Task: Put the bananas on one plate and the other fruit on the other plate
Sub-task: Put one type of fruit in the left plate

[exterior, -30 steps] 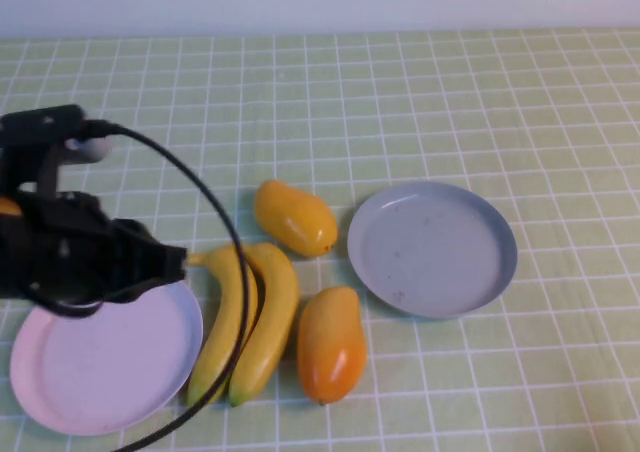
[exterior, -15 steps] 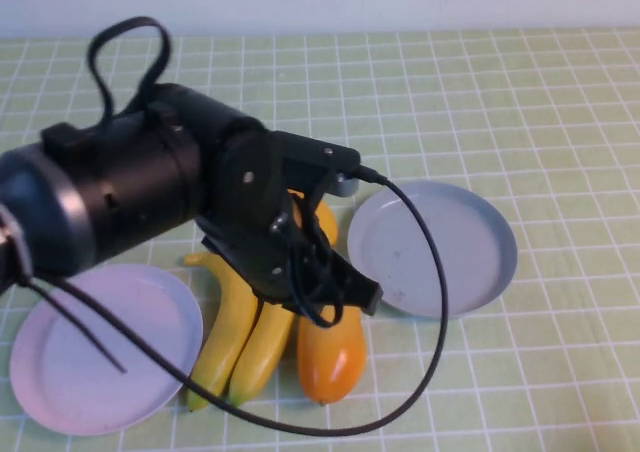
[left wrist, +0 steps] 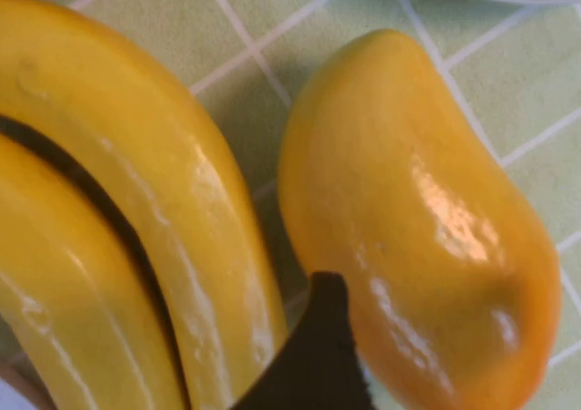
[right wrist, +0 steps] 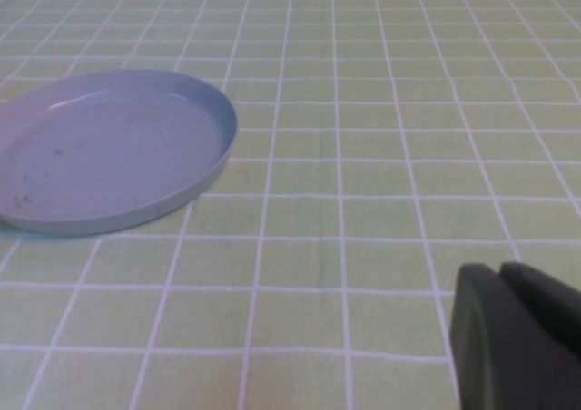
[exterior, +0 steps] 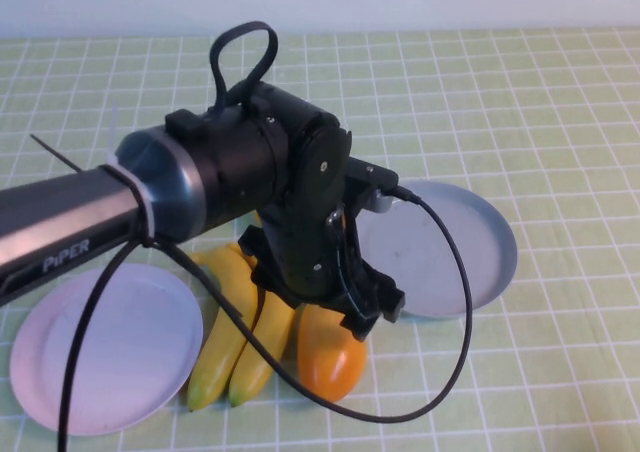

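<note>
Your high view puts the left gripper (exterior: pixel 368 307) at frame centre, low over the plump orange-yellow mango (exterior: pixel 328 352). Finger state: open; whether the fingers are moving, cannot tell. Two long curved yellow bananas (exterior: pixel 238 332) lie lower left of centre, beside the round pale pink-lilac plate (exterior: pixel 100 347). The round grey-blue plate (exterior: pixel 470 247) sits right of centre.

Only the left wrist view shows one dark fingertip (left wrist: pixel 313 356) between banana and mango.

The right gripper (right wrist: pixel 517 342) appears only in its own wrist view, lower right, fingers together and holding nothing.
</note>
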Robot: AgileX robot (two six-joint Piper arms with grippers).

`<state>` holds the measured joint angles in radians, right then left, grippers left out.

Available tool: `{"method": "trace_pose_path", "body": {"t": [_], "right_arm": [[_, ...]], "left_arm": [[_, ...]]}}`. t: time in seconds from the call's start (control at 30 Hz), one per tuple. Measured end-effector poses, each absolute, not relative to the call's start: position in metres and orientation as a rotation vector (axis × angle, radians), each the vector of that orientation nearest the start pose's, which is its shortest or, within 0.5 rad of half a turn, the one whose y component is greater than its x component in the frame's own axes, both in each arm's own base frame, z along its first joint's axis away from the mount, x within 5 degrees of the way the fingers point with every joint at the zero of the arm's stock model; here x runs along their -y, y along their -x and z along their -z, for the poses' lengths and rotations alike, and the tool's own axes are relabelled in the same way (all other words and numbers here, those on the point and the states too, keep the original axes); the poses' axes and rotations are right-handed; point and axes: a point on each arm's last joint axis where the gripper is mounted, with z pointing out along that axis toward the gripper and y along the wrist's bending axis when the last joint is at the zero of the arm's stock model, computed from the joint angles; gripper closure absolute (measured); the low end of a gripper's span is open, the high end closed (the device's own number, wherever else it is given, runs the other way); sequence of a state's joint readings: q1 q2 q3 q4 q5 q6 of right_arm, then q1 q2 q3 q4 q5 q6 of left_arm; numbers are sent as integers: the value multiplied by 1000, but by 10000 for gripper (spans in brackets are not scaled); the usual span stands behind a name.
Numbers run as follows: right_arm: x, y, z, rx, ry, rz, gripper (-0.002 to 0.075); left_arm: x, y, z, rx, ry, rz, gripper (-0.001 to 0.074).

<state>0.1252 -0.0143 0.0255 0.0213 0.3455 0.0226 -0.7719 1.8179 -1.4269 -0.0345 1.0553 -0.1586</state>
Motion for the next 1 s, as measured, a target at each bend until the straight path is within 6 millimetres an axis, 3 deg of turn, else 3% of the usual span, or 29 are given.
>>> {"method": "trace_pose_path", "body": {"t": [0.17,0.7,0.9,1.0], "right_arm": [[-7,-53,-174,-1840,81,-124,741],[-7,-53,-174,-1840,81,-124,742],[-7,-53,-174,-1840,81,-124,741],[-7,-53,-174,-1840,81,-124,742]], "left_arm": [[265,-269,-230,-2853,-883,163,124],[274,-278,-188,-2916,-899,116,115],[275,-279,-180,-2933,-904,103,197],[276,-280,-182,-2915,-935,104,196]]}}
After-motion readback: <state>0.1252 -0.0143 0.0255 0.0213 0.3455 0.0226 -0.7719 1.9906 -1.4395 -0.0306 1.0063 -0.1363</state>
